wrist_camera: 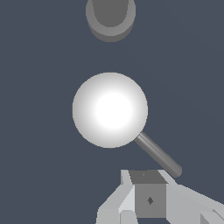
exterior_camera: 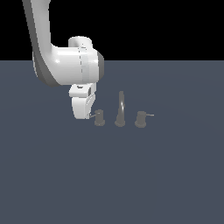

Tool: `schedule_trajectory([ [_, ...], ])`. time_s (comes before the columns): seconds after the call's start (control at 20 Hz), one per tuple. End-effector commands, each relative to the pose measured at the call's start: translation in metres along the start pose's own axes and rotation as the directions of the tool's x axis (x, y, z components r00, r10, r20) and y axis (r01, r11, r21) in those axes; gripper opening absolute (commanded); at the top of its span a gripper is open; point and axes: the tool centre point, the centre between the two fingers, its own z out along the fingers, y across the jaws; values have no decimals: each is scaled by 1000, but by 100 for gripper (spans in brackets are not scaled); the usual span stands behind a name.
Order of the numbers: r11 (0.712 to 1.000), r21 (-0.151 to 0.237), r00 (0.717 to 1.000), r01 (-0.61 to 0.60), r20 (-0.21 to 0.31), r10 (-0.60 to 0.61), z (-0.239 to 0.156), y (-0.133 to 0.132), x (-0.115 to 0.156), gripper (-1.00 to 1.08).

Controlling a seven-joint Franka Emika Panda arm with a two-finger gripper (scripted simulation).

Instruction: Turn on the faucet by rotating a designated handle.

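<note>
The faucet is a small dull-grey set standing on the floor. Its tall thin spout stands between two short knobs. The handle is the upright knob at the exterior view's left, with a thin lever rod pointing left. In the wrist view the handle's round top glares white and its lever rod ends just short of my fingertips. My gripper hangs right beside the lever's tip, jaws together and empty. The spout's base shows beyond the handle.
The other knob, slightly tilted with a right-pointing lever, stands at the exterior view's right of the spout. My white arm looms above and to the exterior view's left of the faucet. The floor is flat dark blue-grey.
</note>
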Motion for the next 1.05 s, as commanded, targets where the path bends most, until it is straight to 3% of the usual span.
schedule_trajectory([
  [0.0,1000,-3,1000,-4,-2,4,0,4,7,-100],
  [0.5,1000,-12,1000,-10,-9,10,-1,28,42,-100],
  [0.55,1000,-12,1000,-10,-9,10,-1,28,42,-100],
  [0.6,1000,-7,1000,18,3,-18,-1,26,20,-100],
  [1.0,1000,-12,1000,-8,-9,8,-1,17,76,-100],
])
